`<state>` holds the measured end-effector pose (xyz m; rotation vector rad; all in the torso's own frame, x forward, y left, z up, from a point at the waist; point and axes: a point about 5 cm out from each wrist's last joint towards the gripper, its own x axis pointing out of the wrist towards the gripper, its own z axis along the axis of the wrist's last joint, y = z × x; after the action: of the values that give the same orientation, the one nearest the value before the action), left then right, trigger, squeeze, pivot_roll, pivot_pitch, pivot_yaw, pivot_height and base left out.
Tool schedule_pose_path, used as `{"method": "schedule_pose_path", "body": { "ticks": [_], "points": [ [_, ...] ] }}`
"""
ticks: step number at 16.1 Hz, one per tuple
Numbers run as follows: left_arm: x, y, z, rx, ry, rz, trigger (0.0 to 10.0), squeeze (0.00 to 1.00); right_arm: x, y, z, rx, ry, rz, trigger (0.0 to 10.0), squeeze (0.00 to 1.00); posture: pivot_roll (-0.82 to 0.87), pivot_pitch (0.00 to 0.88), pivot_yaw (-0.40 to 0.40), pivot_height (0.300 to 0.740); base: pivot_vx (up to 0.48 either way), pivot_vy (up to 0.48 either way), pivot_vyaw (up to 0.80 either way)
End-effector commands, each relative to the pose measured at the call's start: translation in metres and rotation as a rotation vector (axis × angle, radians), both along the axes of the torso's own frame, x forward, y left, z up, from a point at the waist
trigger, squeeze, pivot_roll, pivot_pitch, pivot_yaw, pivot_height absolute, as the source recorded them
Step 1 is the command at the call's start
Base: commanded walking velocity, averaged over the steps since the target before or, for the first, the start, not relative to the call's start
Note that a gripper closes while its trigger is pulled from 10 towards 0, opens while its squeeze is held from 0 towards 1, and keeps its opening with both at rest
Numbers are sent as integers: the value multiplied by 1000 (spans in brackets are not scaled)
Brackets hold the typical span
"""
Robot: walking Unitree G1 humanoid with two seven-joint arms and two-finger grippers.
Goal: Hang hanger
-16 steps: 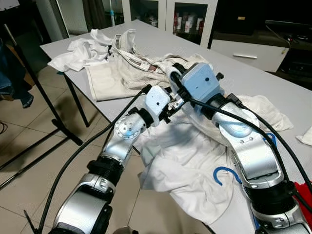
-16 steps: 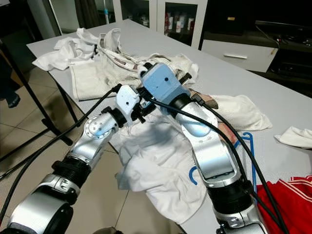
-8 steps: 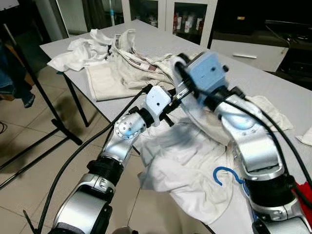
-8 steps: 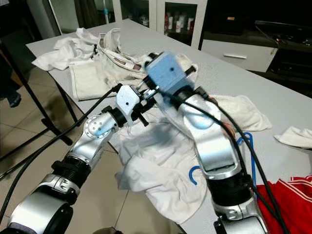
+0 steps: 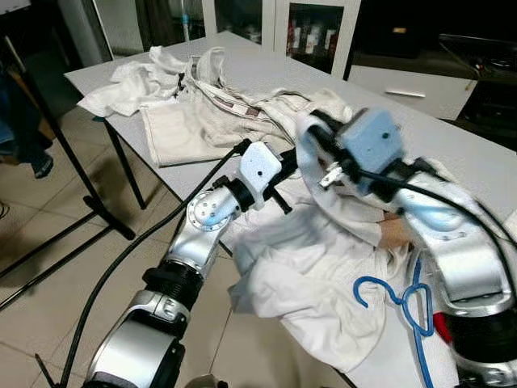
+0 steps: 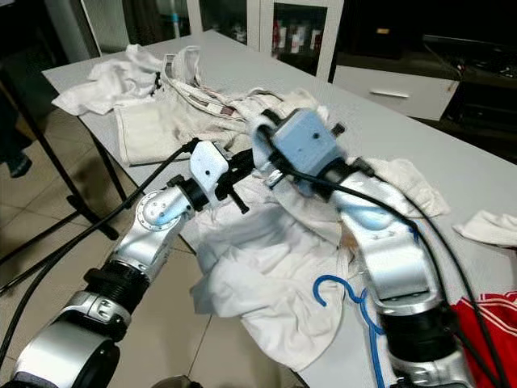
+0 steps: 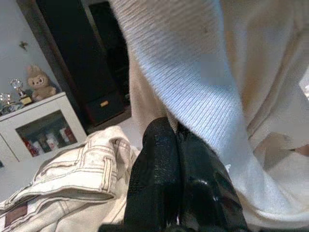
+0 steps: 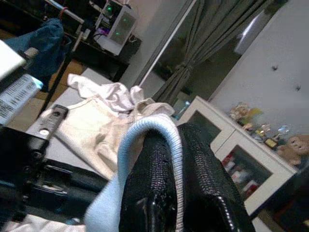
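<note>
left eye view, blue hanger, white garment

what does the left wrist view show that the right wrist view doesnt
Left wrist view: the left gripper shut on the white garment, beige jeans beneath, and a plush toy on a white cabinet.

Right wrist view: the right gripper pinching the garment's ribbed edge, curtains, and blue clothing hanging on a rack.

Both: black fingers closed on the same white garment.

Blue hanger partly on top of white garment; right arm blurred
</note>
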<state>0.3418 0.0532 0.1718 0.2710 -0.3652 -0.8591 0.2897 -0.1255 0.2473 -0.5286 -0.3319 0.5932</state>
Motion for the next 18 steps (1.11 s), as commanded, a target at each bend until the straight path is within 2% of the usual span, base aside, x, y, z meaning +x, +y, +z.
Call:
{"method": "schedule_pose_path", "body": {
  "ticks": [1,2,3,4,6,8,10,12,15,18],
  "points": [
    [-2,-1,4,-4,-18,-17,0,0,-2,-11,-1,-13,-18,-23,0,0,-10,0,22,723,0,0,0],
    [-2,-1,4,-3,-18,-26,0,0,-1,-17,-1,-23,-27,-46,0,0,-16,0,29,723,0,0,0],
    [-2,-1,5,-4,-18,-31,0,0,1,-22,-2,-50,-42,-79,1686,0,-16,0,31,723,0,0,0],
    [-2,-1,5,-6,-18,-33,0,0,3,-27,-4,-106,-67,-117,10000,0,-15,0,31,723,0,0,0],
    [-2,-1,6,-7,-18,-37,0,0,4,-33,-4,-205,-136,-150,10000,0,-11,0,32,723,0,0,0],
    [-2,0,5,-6,-17,-38,0,0,3,-33,-3,-236,-175,-142,10000,0,-8,0,33,723,0,0,0],
    [-3,1,4,-2,-11,-40,0,0,0,-40,-2,-355,-281,-157,10000,0,-11,0,37,723,0,0,0],
    [-4,0,3,-1,-10,-42,0,0,2,-45,-1,-384,-317,-193,10000,0,-11,0,37,723,0,0,0],
    [-2,-2,6,-7,-13,-40,0,0,3,-55,9,-454,-456,-281,10000,0,-18,0,43,723,0,0,0],
    [-2,-2,7,-8,-15,-37,0,0,3,-60,2,-524,-470,-283,10000,0,-18,0,46,723,0,0,0]
  ]
}}
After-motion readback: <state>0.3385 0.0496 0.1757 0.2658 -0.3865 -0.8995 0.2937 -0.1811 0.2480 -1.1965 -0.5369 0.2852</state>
